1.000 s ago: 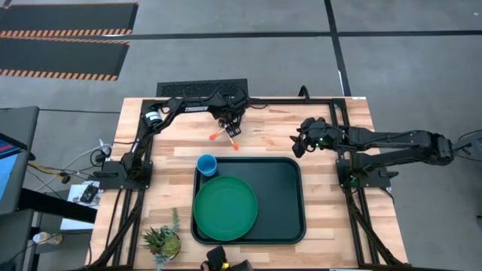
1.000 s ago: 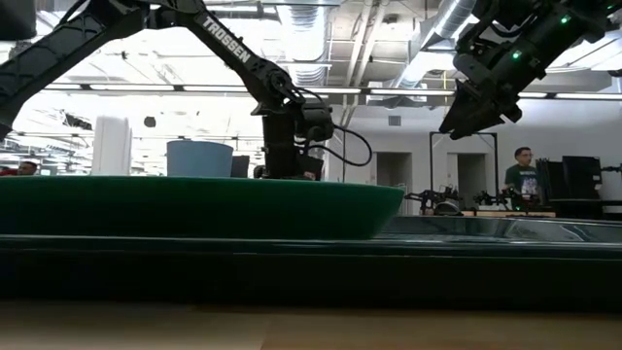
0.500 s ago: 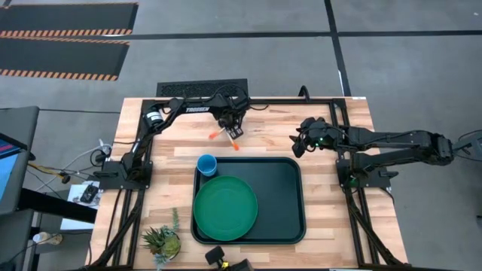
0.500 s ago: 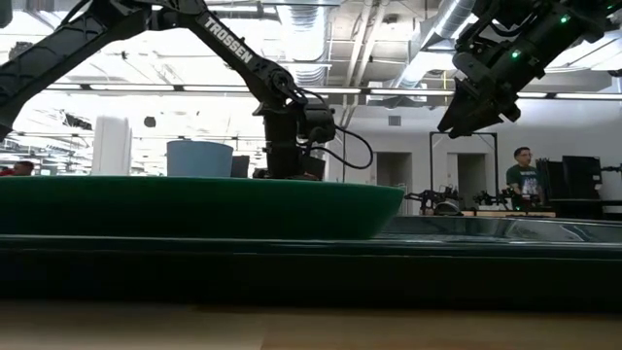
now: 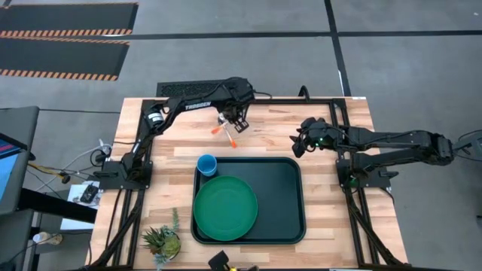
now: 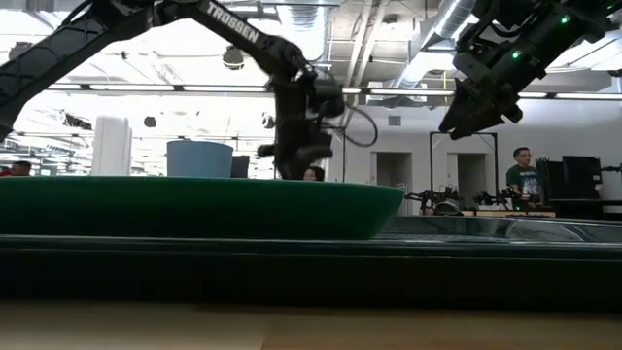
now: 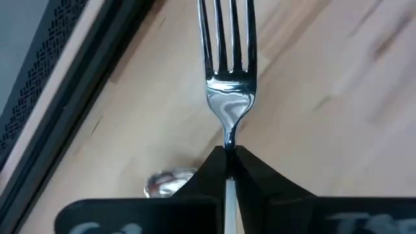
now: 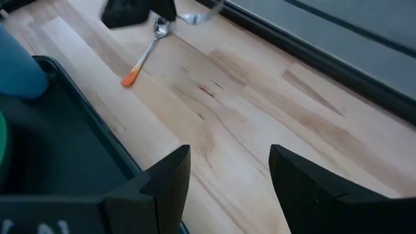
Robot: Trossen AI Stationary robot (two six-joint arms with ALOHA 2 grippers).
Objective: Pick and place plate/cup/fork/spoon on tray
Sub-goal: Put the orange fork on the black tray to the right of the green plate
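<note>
Plate (image 5: 225,207) and cup (image 5: 206,164) sitting on tray (image 5: 285,197); left tool (image 7: 229,164) pinching fork (image 7: 229,78); spoon (image 8: 148,49) lying on surface (image 5: 275,132); right tool (image 8: 227,179) hovering agape, empty.

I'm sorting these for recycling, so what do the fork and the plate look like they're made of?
The fork, clamped in the left gripper, looks like polished metal: its tines mirror the light. The plate on the tray looks like matte green plastic, evenly coloured, without glare.
</note>
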